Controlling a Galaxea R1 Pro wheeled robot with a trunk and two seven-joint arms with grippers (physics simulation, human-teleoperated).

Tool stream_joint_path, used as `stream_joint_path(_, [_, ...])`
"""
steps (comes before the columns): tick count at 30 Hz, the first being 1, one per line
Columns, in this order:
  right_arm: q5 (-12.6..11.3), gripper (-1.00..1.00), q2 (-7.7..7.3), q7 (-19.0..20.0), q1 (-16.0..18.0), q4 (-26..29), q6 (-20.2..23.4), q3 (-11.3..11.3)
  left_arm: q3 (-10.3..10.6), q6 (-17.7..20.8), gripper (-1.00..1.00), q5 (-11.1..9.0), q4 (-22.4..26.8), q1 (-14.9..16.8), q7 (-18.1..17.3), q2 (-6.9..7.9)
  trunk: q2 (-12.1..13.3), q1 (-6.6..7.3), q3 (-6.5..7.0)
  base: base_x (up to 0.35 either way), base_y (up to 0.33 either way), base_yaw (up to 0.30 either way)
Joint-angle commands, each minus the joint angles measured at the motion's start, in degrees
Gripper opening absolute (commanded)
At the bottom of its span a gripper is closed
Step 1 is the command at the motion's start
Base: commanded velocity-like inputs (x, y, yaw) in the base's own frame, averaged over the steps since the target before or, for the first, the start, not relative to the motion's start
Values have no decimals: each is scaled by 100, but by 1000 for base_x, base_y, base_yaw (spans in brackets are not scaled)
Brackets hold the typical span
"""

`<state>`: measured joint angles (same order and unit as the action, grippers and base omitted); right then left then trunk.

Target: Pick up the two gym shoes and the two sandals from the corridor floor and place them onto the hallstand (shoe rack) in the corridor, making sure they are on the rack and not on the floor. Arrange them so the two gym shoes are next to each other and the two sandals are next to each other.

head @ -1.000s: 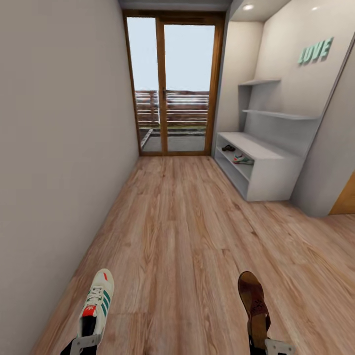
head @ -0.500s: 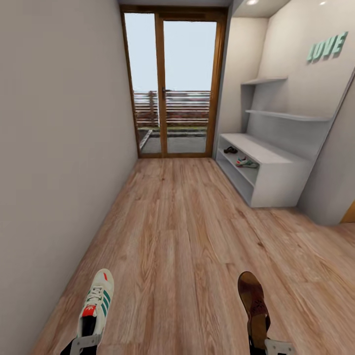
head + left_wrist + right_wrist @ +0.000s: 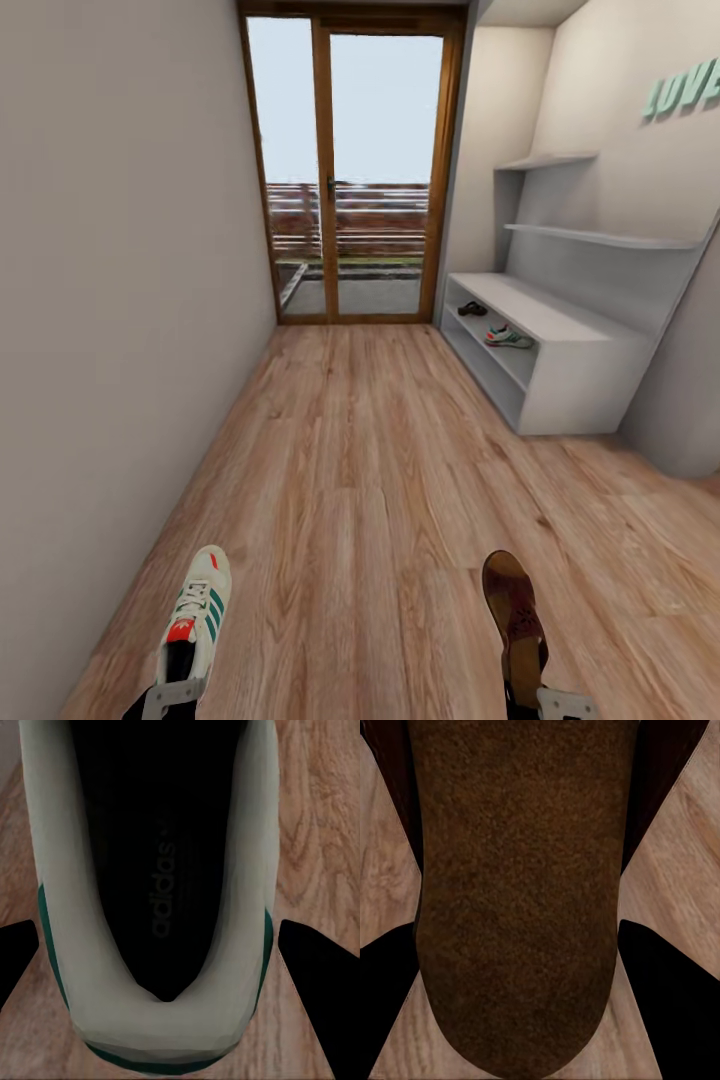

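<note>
The robot stood in the corridor facing the glazed door (image 3: 345, 170), with a shoe in each arm and the hallstand (image 3: 575, 375) ahead on its right. The left pincer (image 3: 172, 692) was closed on the heel of a gym shoe (image 3: 195, 625), whose toe pointed forward above the corridor floor (image 3: 370, 470); in the left wrist view the dark fingers (image 3: 311, 967) flanked the shoe's heel (image 3: 161, 1027) on both sides. The right pincer (image 3: 560, 703) gripped the heel end of a sandal (image 3: 515, 620) the same way, its tan-brown footbed (image 3: 517, 907) lying between the two black fingers (image 3: 660, 990). On the hallstand's upper low shelf the other sandal (image 3: 472, 309) and the other gym shoe (image 3: 509, 338) already lay, near each other, the sandal nearer the door. The step in hand seemed to be the carry to the rack. Doing it well probably meant driving up and turning to face the open shelf squarely before reaching, keeping both shoes level and clear of the floor, and watching the grey surface's (image 3: 545, 312) front edge as the arms went in. Each shoe should be set just beside its mate: the gym shoe next to the one shelved, the sandal next to its partner at the door end.
</note>
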<state>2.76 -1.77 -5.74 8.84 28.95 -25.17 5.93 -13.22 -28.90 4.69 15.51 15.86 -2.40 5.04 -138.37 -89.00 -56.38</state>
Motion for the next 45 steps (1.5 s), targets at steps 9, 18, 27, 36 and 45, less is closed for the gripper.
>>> stream_joint_path(9, [32,-100,1,-23,3,-3,-14,5,-49,-19,-100,50,-4,4,-22,-3,-2,-2,-5,338,0,0])
stream_joint_path(18, [32,-100,1,-23,3,-3,-14,5,-49,-19,-100,50,-4,5,-23,-3,-2,-2,-5,338,0,0])
stream_joint_path(27, [32,-100,0,-23,3,-3,-14,5,-49,-19,-100,50,-4,4,-23,-3,-2,-2,-5,338,0,0])
stream_joint_path(36, [32,-100,-2,-23,3,1,-14,5,-49,-19,-100,50,-4,5,-23,-3,-2,-2,-5,338,0,0])
stream_joint_path(45, [32,-100,-2,-23,3,5,-14,5,-49,-19,-100,50,-4,4,-23,-3,-2,-2,-5,338,0,0])
